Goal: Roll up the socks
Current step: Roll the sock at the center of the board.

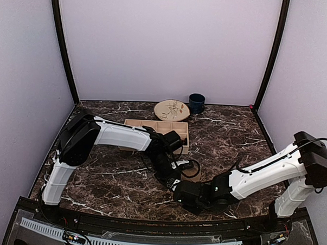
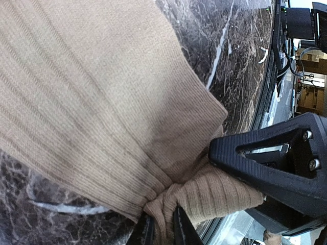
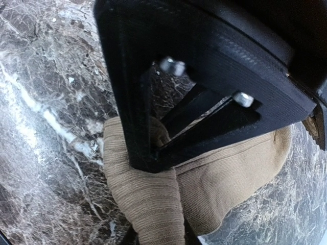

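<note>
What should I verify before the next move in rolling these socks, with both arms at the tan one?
1. Left jaws clamped on the tan sock: ok, fabric is bunched between them.
2. Right jaws gripping the same sock: cannot tell. Ribbed fabric lies between them, but the frame edge cuts off the clamp.
3. Roll formed: not ok. The left wrist view shows a broad unrolled stretch lying on the table.
4. Second sock located: not ok, it appears in no view.
5. Plate and mug away from the sock: ok, both sit at the far edge.
</note>
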You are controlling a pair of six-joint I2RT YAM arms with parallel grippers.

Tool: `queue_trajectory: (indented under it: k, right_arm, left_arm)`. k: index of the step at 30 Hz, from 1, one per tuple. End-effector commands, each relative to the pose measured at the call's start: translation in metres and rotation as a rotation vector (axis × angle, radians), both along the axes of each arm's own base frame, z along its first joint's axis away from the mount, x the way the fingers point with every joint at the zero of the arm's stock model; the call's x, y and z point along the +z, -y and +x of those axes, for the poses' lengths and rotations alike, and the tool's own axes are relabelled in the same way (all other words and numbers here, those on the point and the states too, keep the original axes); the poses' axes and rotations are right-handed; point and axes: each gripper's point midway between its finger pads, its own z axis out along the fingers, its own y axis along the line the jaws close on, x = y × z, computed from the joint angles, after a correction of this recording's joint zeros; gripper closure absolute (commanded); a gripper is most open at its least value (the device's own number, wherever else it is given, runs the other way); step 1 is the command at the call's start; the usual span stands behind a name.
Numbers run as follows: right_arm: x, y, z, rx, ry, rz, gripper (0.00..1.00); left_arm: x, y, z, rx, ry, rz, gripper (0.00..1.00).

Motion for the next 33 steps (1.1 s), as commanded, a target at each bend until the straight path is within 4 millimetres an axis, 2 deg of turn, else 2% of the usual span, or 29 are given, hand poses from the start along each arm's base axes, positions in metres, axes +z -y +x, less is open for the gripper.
queue_trajectory:
  k: [1,6,18,24,33]
  right_arm:
    - [-0.011,-0.003,-0.001,0.014,-0.060,-0.012,0.83]
    - [-0.012,-0.004,-0.005,0.014,-0.106,0.012,0.90]
    - [-0.020,-0.003,-0.018,-0.025,-0.272,0.091,0.92]
    - [-0.021,-0.001,-0.020,-0.056,-0.308,0.115,0.93]
    - [-0.017,0.003,-0.019,-0.110,-0.335,0.156,0.93]
  left_arm:
    - [-0.021,-0.016,-0.009,0.009,-0.026,0.119,0.81]
    - [-0.022,-0.017,-0.002,0.045,-0.028,0.124,0.77]
    - [-0.021,-0.031,0.023,0.200,0.004,0.146,0.67]
    - [-0.021,-0.036,0.032,0.268,0.015,0.157,0.67]
    - [-0.031,-0.056,0.037,0.319,0.047,0.227,0.66]
